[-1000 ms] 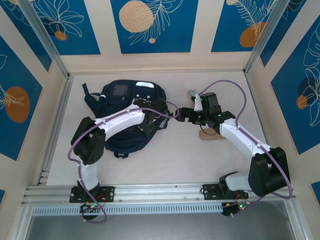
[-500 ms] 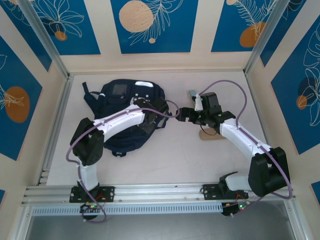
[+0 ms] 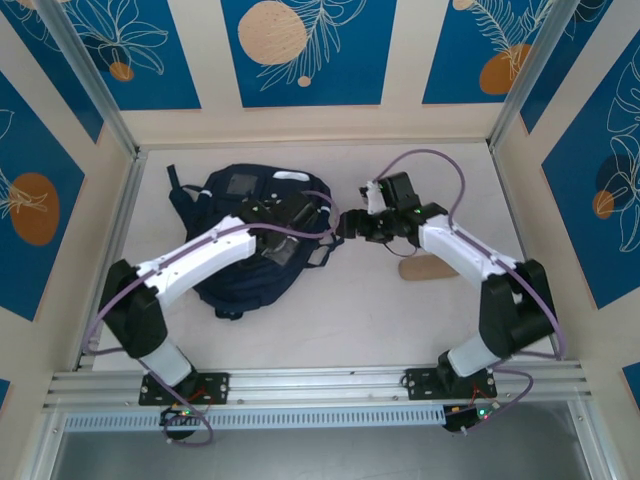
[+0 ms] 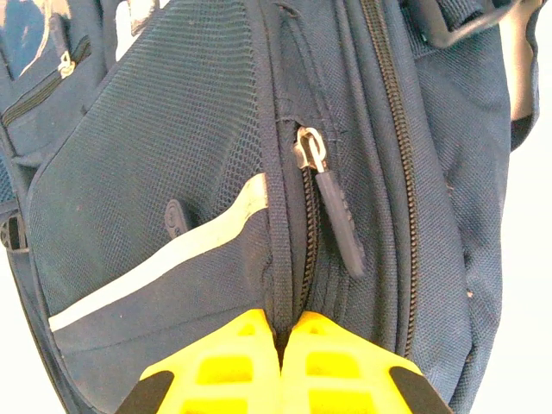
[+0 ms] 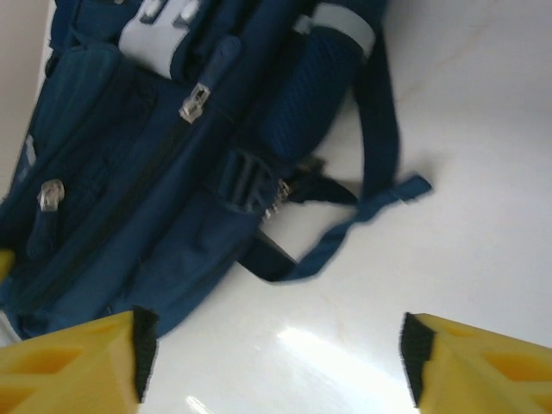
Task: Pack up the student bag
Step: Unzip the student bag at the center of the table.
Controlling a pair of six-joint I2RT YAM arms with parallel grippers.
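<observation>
1 student bag (image 3: 250, 285). 2 arms, 2 grippers: left gripper (image 4: 280, 332) on the bag, right gripper (image 3: 348, 226) just beside bag's right edge. 1 tan flat obj (image 3: 425, 268) right of bag, apart.

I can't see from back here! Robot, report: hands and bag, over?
Left gripper shut on bag seam, by the zip pull. Right gripper open, beside the bag, holding nothing. Loose strap ahead of it.

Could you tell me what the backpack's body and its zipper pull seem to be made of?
The student bag: matte navy woven fabric; the mesh weave shows. Zipper pull: dark ribbed tab, probably rubber or plastic, hanging from a shiny metal-looking slider.
</observation>
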